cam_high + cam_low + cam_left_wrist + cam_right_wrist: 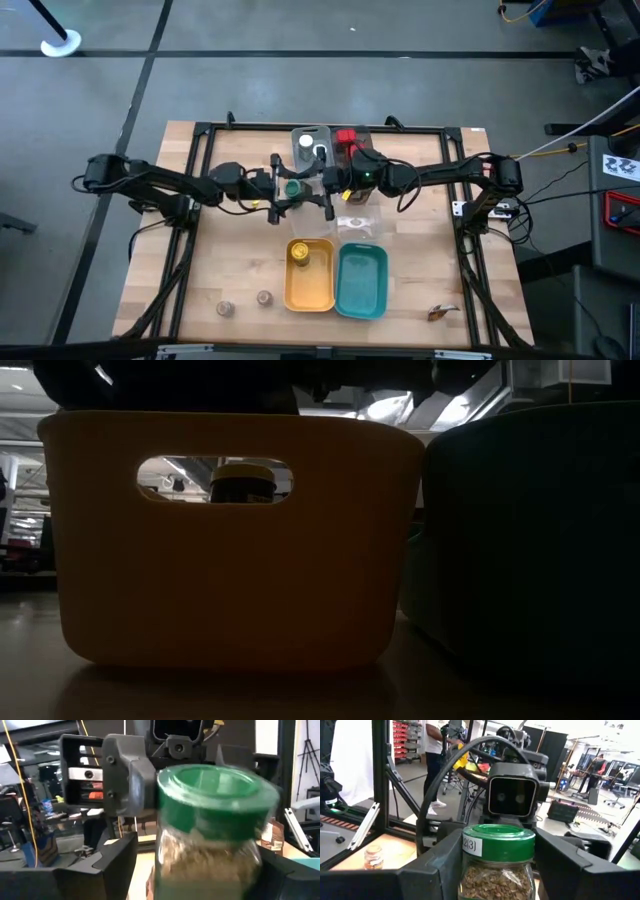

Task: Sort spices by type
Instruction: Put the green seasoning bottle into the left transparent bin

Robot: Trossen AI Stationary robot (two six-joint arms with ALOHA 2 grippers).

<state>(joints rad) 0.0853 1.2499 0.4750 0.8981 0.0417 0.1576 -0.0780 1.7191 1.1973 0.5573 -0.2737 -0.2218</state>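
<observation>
A green-lidded spice jar (292, 187) with brownish contents stands upright between my two grippers above the table's middle; it also fills the left wrist view (212, 825) and the right wrist view (497, 860). My right gripper (498, 852) reaches in from the right and is shut on it. My left gripper (200, 870) faces it from the left, open, with a finger on each side of the jar and a gap showing beside the glass. A yellow jar (299, 251) stands in the yellow tray (318, 292). My right gripper pinches the green-lidded jar between its two fingers (447, 855), which lie against opposite sides of the lid and shoulder (470, 845). They come at it level, from the table's right side. The jar sits upright; its base is below the picture's edge.
A grey tray (301, 133) with white-lidded jars (305, 142) and a red box (347, 138) lie at the far side. A clear tray (358, 217) and a teal tray (362, 282) sit nearer. Two small brown jars (226, 308) (264, 298) stand near-left. The yellow tray's wall (230, 580) blocks the low view.
</observation>
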